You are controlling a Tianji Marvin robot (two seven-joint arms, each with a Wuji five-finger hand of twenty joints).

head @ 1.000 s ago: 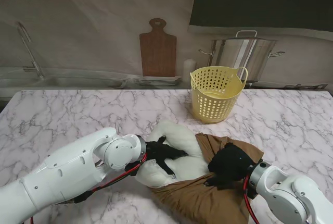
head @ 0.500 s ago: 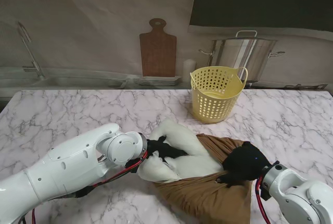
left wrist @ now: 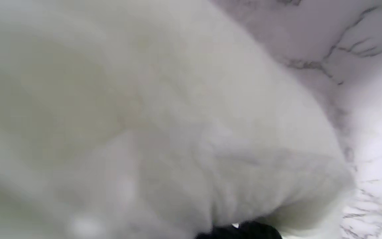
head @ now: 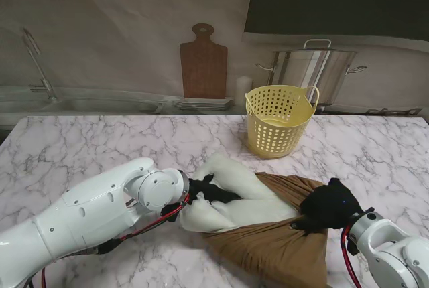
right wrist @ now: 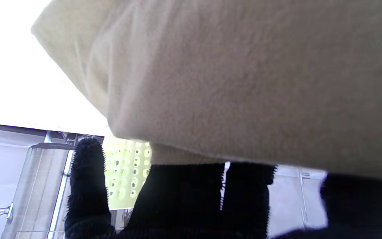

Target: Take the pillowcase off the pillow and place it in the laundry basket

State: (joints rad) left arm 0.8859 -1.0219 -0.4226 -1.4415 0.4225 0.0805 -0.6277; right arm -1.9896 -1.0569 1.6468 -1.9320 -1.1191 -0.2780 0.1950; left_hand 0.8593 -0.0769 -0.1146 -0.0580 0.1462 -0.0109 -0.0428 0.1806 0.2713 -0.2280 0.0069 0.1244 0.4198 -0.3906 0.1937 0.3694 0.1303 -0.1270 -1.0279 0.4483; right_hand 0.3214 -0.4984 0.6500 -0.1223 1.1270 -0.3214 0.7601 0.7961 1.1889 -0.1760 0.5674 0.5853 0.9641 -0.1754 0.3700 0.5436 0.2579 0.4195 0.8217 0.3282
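Stand camera first: one white pillow [head: 231, 197] lies near the middle of the marble table [head: 80, 147], half out of one brown pillowcase [head: 278, 244] that covers its nearer-right end and spreads toward me. The left hand [head: 209, 194] (black-gloved, on the white arm) rests open on the bare white end of the pillow, fingers pressed into the stuffing. The right hand [head: 328, 209], also black-gloved, is closed on a bunched fold of the pillowcase at its right edge. One yellow laundry basket [head: 278, 120] with perforated walls stands upright farther from me, well apart from the pillow. Behind the table I count one wooden cutting board [head: 203, 63] leaning on the wall, one steel stockpot [head: 315, 67] just right of the basket, and one faucet [head: 37, 63] at far left. The left wrist view is nearly filled with blurred white pillow [left wrist: 164, 126], marble at one side. The right wrist view shows pillowcase cloth [right wrist: 244, 76] lying over the dark fingers [right wrist: 86, 186], with the basket [right wrist: 128, 166] and stockpot [right wrist: 38, 186] beyond.
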